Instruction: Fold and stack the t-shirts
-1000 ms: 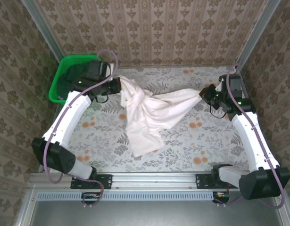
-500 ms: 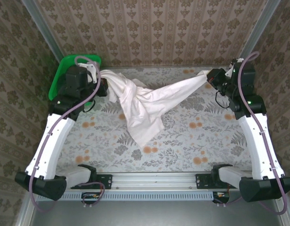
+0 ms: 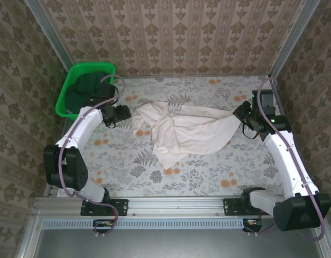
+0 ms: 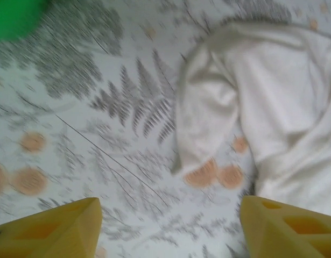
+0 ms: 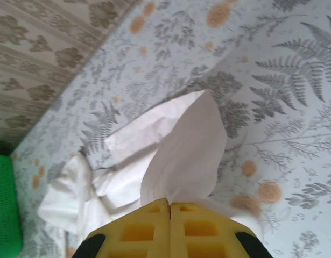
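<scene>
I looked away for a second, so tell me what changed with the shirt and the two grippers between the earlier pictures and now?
The left gripper opened and let go of the cream t-shirt, which slumped from being stretched between both arms onto the table. The right gripper stays shut on its corner. The green basket stayed put.

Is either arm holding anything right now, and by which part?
The right gripper is shut on the cream-pink t-shirt, pinching a bunched edge at its right end. The left gripper is open and holds nothing.
</scene>
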Available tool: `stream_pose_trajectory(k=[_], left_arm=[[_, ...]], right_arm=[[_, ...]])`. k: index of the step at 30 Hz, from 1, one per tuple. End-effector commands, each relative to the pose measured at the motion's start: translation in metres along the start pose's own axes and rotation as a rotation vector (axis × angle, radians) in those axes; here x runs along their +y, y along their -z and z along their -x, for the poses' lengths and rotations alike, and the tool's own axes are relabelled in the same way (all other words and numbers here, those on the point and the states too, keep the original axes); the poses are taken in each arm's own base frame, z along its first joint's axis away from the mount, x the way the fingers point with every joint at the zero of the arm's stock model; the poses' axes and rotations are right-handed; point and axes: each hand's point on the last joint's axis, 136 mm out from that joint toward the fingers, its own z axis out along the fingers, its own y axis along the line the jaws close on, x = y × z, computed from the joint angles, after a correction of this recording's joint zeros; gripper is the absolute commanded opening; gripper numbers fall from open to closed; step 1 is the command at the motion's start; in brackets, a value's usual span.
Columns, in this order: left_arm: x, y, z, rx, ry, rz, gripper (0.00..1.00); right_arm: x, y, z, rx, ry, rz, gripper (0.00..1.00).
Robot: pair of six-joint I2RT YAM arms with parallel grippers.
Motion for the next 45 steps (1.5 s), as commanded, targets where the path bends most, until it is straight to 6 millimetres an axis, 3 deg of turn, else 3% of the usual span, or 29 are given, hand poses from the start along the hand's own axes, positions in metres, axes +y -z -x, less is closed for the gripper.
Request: stream_pose_trajectory(k=[1, 5, 8, 14, 19, 24, 29, 31, 33, 35, 41, 45], left_arm=[[-0.059, -0.002, -0.039, 0.117, -0.122, -0.168, 0.76], [-0.102, -0.029, -0.088, 0.283, -0.255, -0.205, 0.76], [-0.106, -0.052, -0.102, 0.360, -0.249, -0.164, 0.73], [-0.097, -0.085, -0.096, 0.376, -0.258, -0.071, 0.69], [-0.109, -0.102, -0.091, 0.388, -0.241, -0.123, 0.64], [-0.114, -0.114, -0.091, 0.402, -0.228, -0.140, 0.46], [-0.099, -0.120, -0.094, 0.408, -0.230, -0.095, 0.41], [-0.094, -0.121, -0.094, 0.412, -0.227, -0.090, 0.42], [-0.090, -0.118, -0.092, 0.407, -0.234, -0.075, 0.55], [-0.087, -0.113, -0.088, 0.388, -0.250, -0.057, 0.58], [-0.078, -0.108, -0.080, 0.349, -0.240, -0.022, 0.57], [-0.086, -0.118, -0.082, 0.379, -0.215, -0.065, 0.48]], right_arm=[[-0.012, 0.009, 0.002, -0.044, 0.005, -0.032, 0.00], [-0.014, 0.005, -0.002, -0.032, 0.003, -0.032, 0.00], [-0.016, 0.004, -0.005, -0.024, 0.005, -0.033, 0.00], [-0.014, 0.005, -0.006, -0.018, 0.019, -0.021, 0.00], [-0.012, 0.008, -0.006, -0.019, 0.032, -0.007, 0.00], [-0.015, 0.011, -0.005, -0.027, 0.037, -0.013, 0.00], [-0.018, 0.015, -0.002, -0.037, 0.032, -0.016, 0.00], [-0.019, 0.016, -0.002, -0.040, 0.030, -0.015, 0.00], [-0.019, 0.017, 0.000, -0.043, 0.031, -0.016, 0.00], [-0.020, 0.017, 0.000, -0.042, 0.032, -0.016, 0.00], [-0.019, 0.018, 0.000, -0.041, 0.028, -0.014, 0.00], [-0.018, 0.018, 0.001, -0.040, 0.029, -0.013, 0.00]])
